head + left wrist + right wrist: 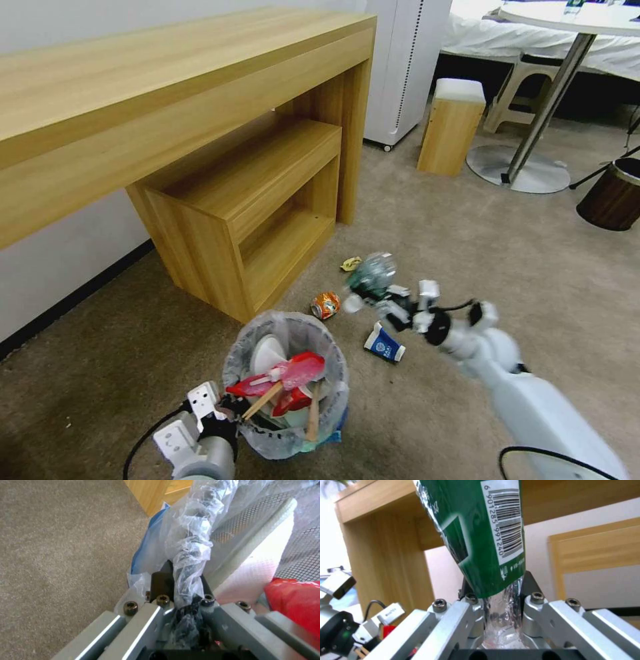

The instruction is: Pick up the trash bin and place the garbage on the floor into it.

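Trash bin (pixel 287 387) sits on the carpet (pixel 467 233), stuffed with litter; my left gripper (pixel 181 590) is clamped on its bagged rim. My right gripper (pixel 501 610) pinches a clear bottle (pixel 371 273), held above the floor near the crushed can (pixel 325 305) and paper cup (pixel 385 344).

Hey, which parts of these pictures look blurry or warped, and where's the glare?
Head view: the bottle in the right gripper is motion-smeared, and the desk edges bow. Left wrist view: the trash bin liner looks soft up close. Right wrist view: window glare washes out one edge.
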Controlling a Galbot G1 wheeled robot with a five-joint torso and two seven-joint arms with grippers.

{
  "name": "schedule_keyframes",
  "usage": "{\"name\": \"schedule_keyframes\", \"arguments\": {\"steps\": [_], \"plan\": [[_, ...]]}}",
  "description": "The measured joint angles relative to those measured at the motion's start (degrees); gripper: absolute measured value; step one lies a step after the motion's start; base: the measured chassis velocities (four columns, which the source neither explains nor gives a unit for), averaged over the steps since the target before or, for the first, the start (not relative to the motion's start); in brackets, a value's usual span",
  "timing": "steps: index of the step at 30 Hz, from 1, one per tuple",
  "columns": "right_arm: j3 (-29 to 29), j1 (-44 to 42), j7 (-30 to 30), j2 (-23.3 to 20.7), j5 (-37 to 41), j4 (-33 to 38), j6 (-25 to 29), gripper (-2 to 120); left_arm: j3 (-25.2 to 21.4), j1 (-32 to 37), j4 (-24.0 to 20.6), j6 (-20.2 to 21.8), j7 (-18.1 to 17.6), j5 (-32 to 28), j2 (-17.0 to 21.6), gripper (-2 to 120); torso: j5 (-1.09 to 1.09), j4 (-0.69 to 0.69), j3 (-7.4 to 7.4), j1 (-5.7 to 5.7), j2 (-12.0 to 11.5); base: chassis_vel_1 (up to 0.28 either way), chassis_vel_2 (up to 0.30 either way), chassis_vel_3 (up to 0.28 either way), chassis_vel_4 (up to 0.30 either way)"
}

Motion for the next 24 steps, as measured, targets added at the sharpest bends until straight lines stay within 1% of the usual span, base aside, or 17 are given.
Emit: {"name": "schedule_keyframes", "arguments": {"steps": [5, 8, 13, 16, 17, 20, 21, 24], "plan": [[-2.52, 0.65, 0.12, 0.98, -1.04, 0.01, -0.18, 10, 0.06, 0.01, -0.18, -0.01, 0.01, 0.03, 0.13, 1, -0.01, -0.01, -0.01, 0.00, 0.00, 0.000, 0.000, 0.000, 0.000], [-3.80, 0.48, 0.30, 0.91, -4.00, 0.03, -0.23, 10, 0.45, 0.28, -0.91, -0.02, 0.02, -0.11, 0.24, 1, -0.01, -0.01, -0.01, 0.00, 0.00, 0.000, 0.000, 0.000, 0.000], [-3.90, -0.17, 0.12, 0.43, -7.85, 0.02, -0.29, 10, 0.72, 0.58, -1.61, 0.01, 0.02, -0.29, 0.35, 1, -0.01, -0.01, -0.01, 0.00, 0.00, 0.000, 0.000, 0.000, 0.000], [-3.32, -0.71, 0.12, -0.15, -9.75, -0.06, -0.35, 23, 0.86, 1.06, -2.09, 0.07, 0.02, -0.29, 0.48, 1, 0.00, -0.01, -0.01, 0.00, 0.00, 0.000, 0.000, 0.000, 0.000], [-3.32, -0.71, 0.12, -0.15, -9.75, -0.06, -0.35, 23, 0.86, 1.06, -2.09, 0.07, 0.02, -0.29, 0.48, 1, 0.00, -0.01, -0.01, 0.00, 0.00, 0.000, 0.000, 0.000, 0.000], [-2.77, -1.36, 0.14, -0.58, -10.02, 0.06, -0.36, 39, 0.90, 1.46, -2.62, 0.14, 0.01, -0.26, 0.61, 1, 0.00, -0.01, -0.01, 0.00, 0.00, 0.000, 0.000, 0.000, 0.000], [-2.77, -1.36, 0.14, -0.58, -10.02, 0.06, -0.36, 39, 0.90, 1.46, -2.62, 0.14, 0.01, -0.26, 0.61, 1, 0.00, -0.01, -0.01, 0.00, 0.00, 0.000, 0.000, 0.000, 0.000], [-1.60, -1.84, -0.06, -1.10, -10.05, 0.81, -0.35, 51, 0.46, 1.68, -2.95, 0.22, 0.00, -0.25, 0.80, 1, 0.00, -0.01, -0.01, 0.00, 0.00, 0.000, 0.000, 0.000, 0.000]]}}
